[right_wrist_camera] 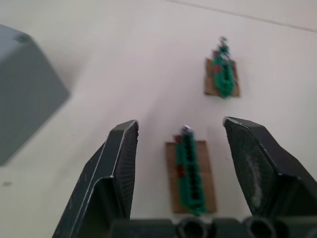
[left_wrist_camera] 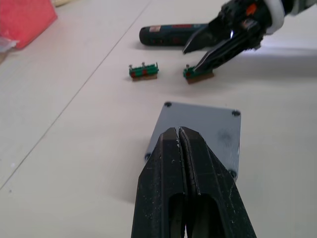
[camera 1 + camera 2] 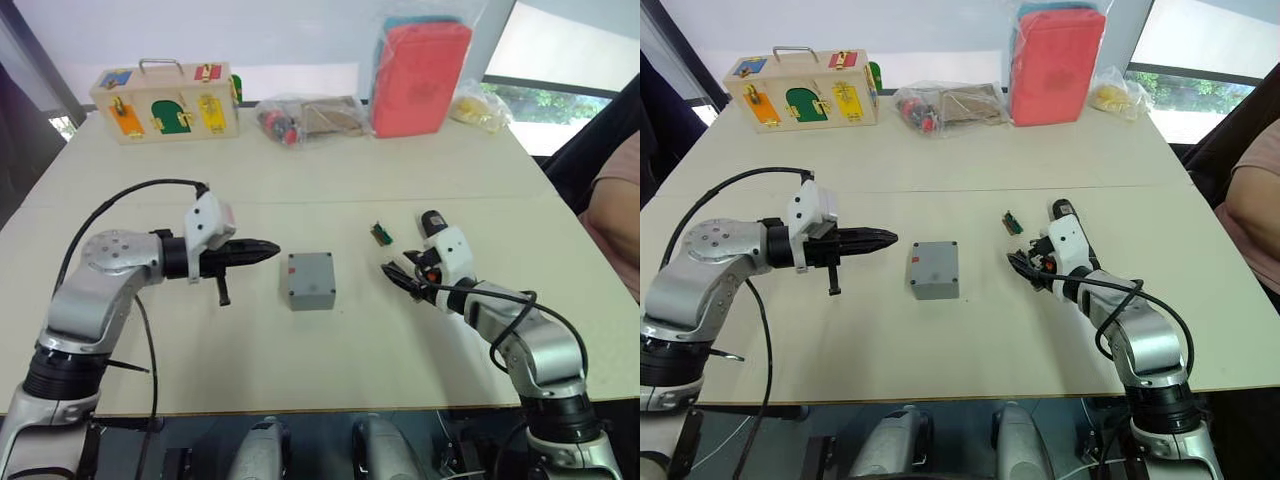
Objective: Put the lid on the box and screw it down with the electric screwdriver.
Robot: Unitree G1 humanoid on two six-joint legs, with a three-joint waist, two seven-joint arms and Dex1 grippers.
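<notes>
Left gripper [image 3: 272,247] fingers pressed together, pointing at the lidded box [image 3: 310,279].

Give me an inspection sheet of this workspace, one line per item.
Surface: beige table, seam across the middle.
Job's things: grey box at centre, lid apparently on it, corner holes visible. The electric screwdriver lies beyond the right pincer.
Screws for the lid: in two green connector blocks.
Clutter: wooden latch box, clear bag, red pad, yellow bag at the far edge.
Grippers: left pincer shut, empty, pointing at the box; right pincer open, straddling one block.
Cables: black loops on both arms.
Surroundings: person seated on the right.
</notes>
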